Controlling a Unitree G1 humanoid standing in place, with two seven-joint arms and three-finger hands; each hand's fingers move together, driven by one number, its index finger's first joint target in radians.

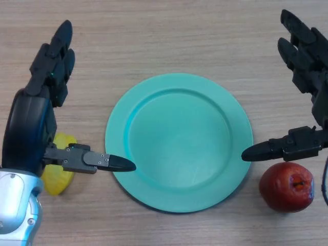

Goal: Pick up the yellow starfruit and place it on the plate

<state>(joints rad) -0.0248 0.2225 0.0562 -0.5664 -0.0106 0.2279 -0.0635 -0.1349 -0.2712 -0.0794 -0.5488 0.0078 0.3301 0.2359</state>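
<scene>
A yellow starfruit [58, 177] lies on the wooden table at the left, mostly hidden under my left hand [36, 123]. The left hand hovers over it with fingers straight and thumb pointing right, its tip over the plate's left rim. A teal plate [179, 141] sits empty in the middle of the table. My right hand [307, 66] is at the right edge, open, its thumb pointing left, its tip over the plate's right rim.
A dark red apple-like fruit [287, 186] lies on the table right of the plate, just below the right hand's thumb. The wooden table [164, 36] extends on all sides of the plate.
</scene>
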